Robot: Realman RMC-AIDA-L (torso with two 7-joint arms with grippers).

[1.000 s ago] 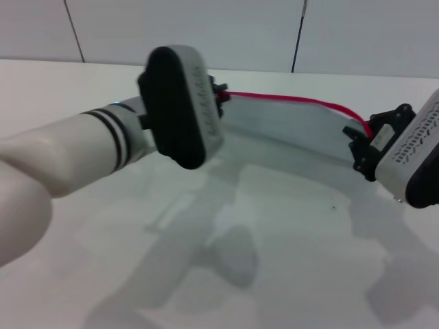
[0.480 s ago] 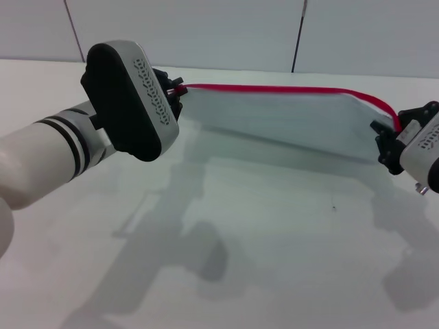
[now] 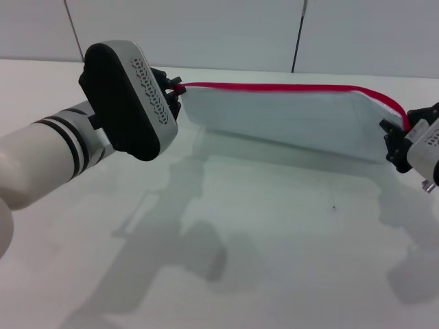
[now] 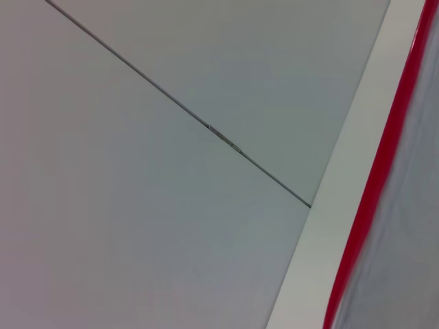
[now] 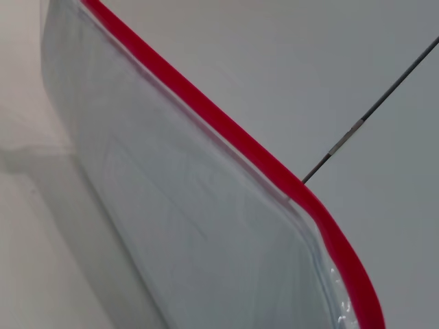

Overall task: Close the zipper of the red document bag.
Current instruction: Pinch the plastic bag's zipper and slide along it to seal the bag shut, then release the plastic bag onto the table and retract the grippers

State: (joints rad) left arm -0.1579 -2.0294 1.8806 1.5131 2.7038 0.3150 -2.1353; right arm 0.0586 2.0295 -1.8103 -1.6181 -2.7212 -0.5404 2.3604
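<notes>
The red document bag, a pale translucent pouch, hangs stretched above the table between my two grippers. The zipper runs as a red strip along its top edge. My left gripper is shut on the zipper's left end, and the slider is hidden by its fingers. At the right end my right gripper is shut on the bag's corner, where the red strip bends down. The left wrist view shows the zipper and a bit of the bag. The right wrist view shows the zipper edging the bag.
A white table lies under the bag with the arms' shadows on it. Behind it stands a pale panelled wall with dark seams.
Both arms have moved apart, the left gripper to the left and the right gripper to the right. The sagging bag is now pulled out long and nearly straight.
</notes>
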